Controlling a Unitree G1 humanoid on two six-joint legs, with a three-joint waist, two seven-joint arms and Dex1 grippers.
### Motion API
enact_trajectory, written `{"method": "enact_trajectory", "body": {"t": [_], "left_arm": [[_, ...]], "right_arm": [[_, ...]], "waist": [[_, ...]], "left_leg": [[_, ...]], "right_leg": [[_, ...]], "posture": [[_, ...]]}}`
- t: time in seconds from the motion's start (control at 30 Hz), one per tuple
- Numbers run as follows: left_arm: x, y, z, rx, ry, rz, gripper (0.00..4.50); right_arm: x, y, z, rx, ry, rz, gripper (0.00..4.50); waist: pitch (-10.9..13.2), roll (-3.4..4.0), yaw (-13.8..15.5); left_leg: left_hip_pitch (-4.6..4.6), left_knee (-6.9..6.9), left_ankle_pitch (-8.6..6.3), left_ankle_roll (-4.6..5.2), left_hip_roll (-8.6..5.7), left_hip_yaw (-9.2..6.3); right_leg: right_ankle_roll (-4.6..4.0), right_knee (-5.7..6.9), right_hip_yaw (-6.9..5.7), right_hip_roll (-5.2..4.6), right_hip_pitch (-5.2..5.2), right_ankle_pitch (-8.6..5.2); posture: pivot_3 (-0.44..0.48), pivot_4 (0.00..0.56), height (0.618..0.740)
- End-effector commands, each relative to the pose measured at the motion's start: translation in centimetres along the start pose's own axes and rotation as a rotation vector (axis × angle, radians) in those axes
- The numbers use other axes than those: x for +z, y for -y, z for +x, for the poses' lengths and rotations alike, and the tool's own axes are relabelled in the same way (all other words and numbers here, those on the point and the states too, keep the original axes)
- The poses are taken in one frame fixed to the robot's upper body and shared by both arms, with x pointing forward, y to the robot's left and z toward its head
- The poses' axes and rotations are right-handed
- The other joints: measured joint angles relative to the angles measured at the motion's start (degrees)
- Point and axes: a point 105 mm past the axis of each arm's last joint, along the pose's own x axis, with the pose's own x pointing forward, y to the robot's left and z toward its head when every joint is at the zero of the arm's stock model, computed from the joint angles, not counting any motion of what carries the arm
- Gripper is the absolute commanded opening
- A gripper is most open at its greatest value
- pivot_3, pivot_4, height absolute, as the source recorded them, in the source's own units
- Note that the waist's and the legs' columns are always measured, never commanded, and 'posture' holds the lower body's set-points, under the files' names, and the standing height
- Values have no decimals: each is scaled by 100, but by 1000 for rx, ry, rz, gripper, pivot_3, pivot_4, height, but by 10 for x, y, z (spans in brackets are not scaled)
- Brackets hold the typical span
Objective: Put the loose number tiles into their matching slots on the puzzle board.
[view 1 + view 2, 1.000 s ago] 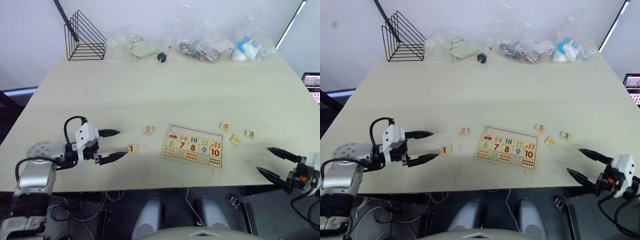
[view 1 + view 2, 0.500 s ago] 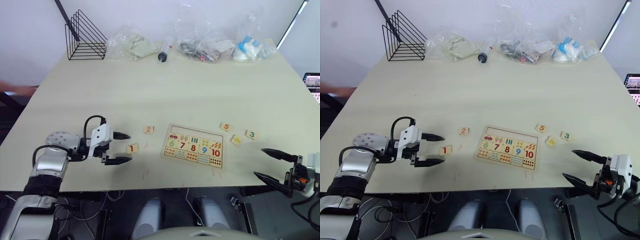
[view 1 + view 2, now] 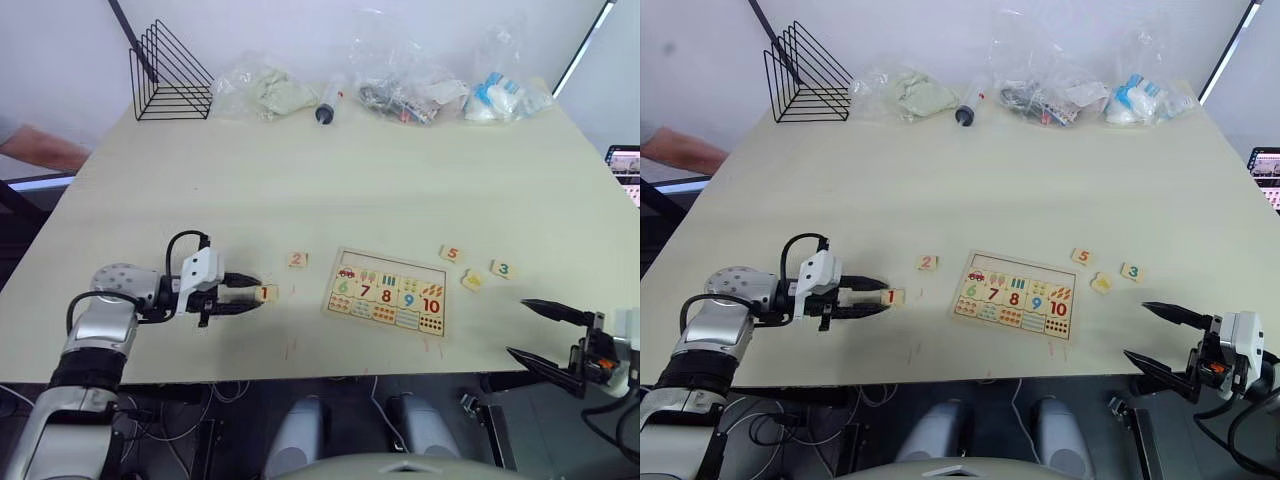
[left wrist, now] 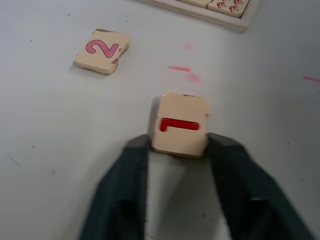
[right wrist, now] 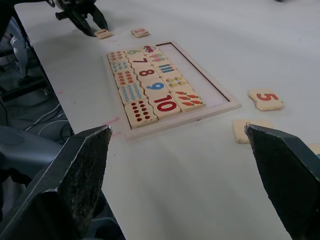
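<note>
Five loose number tiles lie on the table around the puzzle board [image 3: 387,292], which sits near the front edge, slightly right of centre, its top row of slots [image 3: 395,267] bare and its lower rows filled with digits 6 to 10 and counting pictures. Tile 1 [image 4: 180,124] lies left of the board, pinched at its near edge between the two black fingers of the left gripper [image 4: 176,146] — both fingertips touch the tile, which rests flat on the table [image 3: 330,170]. Tile 2 [image 3: 297,259] lies just beyond it, nearer the board's upper left corner and apart from the gripper. Tile 5 [image 3: 451,254], tile 3 [image 3: 502,268] and one tile whose digit cannot be read [image 3: 471,281] sit in a loose group off the board's right end. Right gripper [image 3: 542,332] hovers at the table's front right corner with fingers spread wide, holding nothing. Along the far edge stand a black wire rack [image 3: 168,76], a syringe [image 3: 326,102] and several clear plastic bags [image 3: 400,90].
</note>
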Motion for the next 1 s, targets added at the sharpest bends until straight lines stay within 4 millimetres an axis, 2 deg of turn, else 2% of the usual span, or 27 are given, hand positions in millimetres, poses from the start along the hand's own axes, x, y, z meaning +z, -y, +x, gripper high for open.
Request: {"method": "enact_trajectory", "body": {"t": [0.03, 0.33, 0.6, 1.0], "left_arm": [[-6, 4, 4, -21, -1, -12, 930], [11, 4, 5, -66, 29, 74, 926], [49, -6, 14, -142, 26, 155, 926], [107, -41, 47, -210, 10, 239, 926]], "right_arm": [[7, -1, 3, 17, 19, -29, 4500], [8, -3, 8, 30, 28, -33, 4500], [10, -7, 13, 14, 55, -41, 4500], [9, -11, 19, -71, 115, -43, 4500]], "waist": [[-1, 1, 4], [-1, 2, 3], [3, -4, 6], [10, -15, -4]], "left_leg": [[0, 0, 0, 0, 0, -1], [-1, 1, 0, 0, 0, -2], [-8, 5, 0, 0, -2, -6], [-16, 6, 1, 0, -32, -2]], "right_leg": [[0, 0, 0, 0, 0, 0], [0, 0, 0, 0, 0, 0], [0, 1, -14, 3, 1, 0], [0, 1, -22, 9, 2, 0]], "posture": [[0, 150, 740], [0, 150, 740], [0, 150, 740], [0, 150, 740]]}}
